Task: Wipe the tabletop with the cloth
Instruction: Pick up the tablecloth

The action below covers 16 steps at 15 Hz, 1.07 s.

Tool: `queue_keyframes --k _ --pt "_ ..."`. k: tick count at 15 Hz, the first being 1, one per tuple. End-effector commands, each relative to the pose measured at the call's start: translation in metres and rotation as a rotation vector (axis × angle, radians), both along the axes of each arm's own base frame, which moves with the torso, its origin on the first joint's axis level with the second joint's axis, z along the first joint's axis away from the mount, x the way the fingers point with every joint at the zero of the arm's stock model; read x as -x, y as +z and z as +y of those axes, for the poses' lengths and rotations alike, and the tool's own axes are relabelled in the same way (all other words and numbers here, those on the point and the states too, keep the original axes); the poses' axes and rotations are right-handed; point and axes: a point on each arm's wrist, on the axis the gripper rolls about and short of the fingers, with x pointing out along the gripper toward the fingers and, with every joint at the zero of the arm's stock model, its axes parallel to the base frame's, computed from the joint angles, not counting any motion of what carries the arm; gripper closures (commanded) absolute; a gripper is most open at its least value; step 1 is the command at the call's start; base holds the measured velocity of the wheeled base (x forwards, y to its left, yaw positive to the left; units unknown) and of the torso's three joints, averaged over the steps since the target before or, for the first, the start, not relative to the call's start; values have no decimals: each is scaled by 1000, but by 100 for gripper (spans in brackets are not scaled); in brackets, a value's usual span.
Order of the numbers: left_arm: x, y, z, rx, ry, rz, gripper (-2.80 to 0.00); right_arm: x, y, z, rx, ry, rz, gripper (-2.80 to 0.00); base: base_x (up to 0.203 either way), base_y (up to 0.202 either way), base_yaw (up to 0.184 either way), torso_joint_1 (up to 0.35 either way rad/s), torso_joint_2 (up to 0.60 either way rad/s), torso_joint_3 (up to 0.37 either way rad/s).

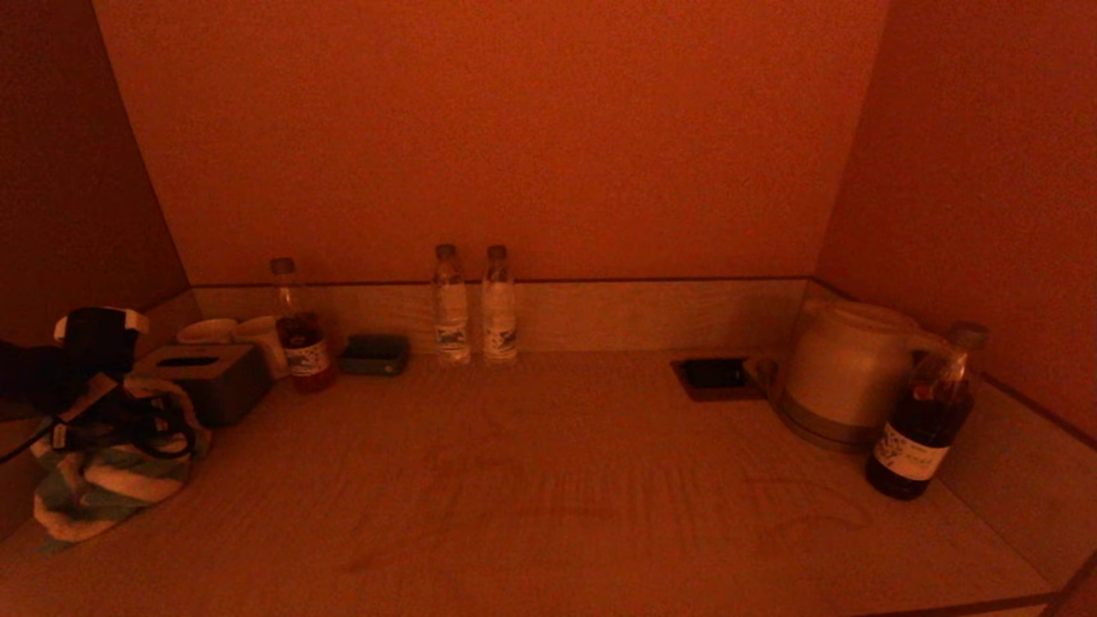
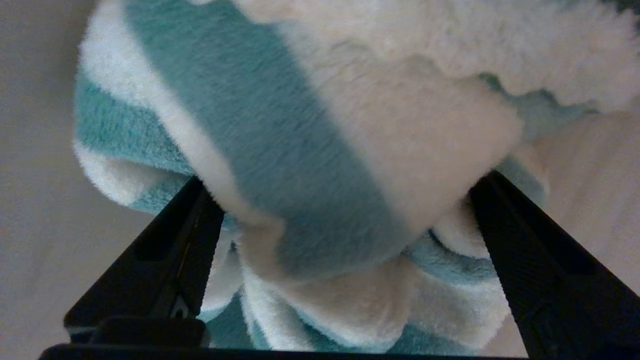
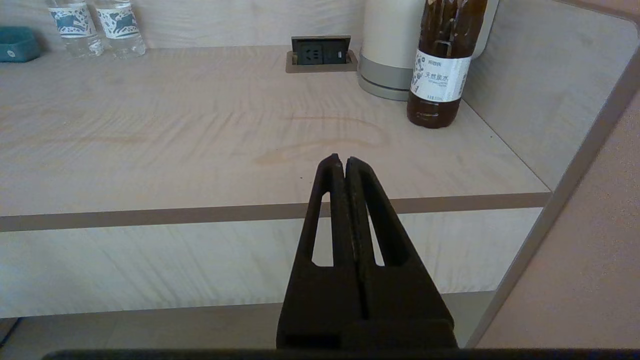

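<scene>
A fluffy teal-and-white striped cloth [image 1: 94, 488] lies bunched at the near left end of the pale wooden tabletop [image 1: 548, 480]. My left gripper [image 1: 128, 428] is down on it. In the left wrist view the cloth [image 2: 310, 150] bulges between the two black fingers [image 2: 185, 240], which stand wide apart on either side of it, so the gripper [image 2: 344, 179] is open. My right gripper [image 3: 341, 159] is shut and empty. It hangs in front of the tabletop's [image 3: 175, 130] front edge towards the right end, and it is out of the head view.
Along the back, from the left: a tissue box [image 1: 210, 377], white cups [image 1: 206, 330], a tea bottle [image 1: 300, 334], a dark tray [image 1: 374, 353] and two water bottles [image 1: 452, 308]. A socket [image 1: 716, 375], a kettle [image 1: 844, 373] and a dark bottle [image 1: 926, 420] stand at the right. Walls close in both sides.
</scene>
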Motion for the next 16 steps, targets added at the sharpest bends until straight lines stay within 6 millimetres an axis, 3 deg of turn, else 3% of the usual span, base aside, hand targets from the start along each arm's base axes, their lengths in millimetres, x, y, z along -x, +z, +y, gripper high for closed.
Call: queue_keyframes --k 1,4,5,7,9,11,14,16 --pt "-2 -8 1 4 5 17 -280 0 0 0 0 0 1 0 0 0 0 0 0 0" --pt "-2 -8 1 4 5 17 -280 0 0 0 0 0 1 0 0 0 0 0 0 0" --pt "-2 -9 1 4 5 17 0 0 0 0 0 0 1 0 0 0 0 0 0 0" --pt "-6 -30 2 16 6 53 0 0 0 0 0 0 1 0 0 0 0 0 0 0" --pt "-6 -31 2 17 6 53 0 0 0 0 0 0 1 0 0 0 0 0 0 0" --pt "-8 -21 2 3 5 1 0 0 0 0 0 0 1 0 0 0 0 0 0 0" --pt "-8 -20 2 3 5 -1 0 0 0 0 0 0 1 0 0 0 0 0 0 0" --pt "0 3 0 -6 4 -54 0 0 0 0 0 0 1 0 0 0 0 0 0 0"
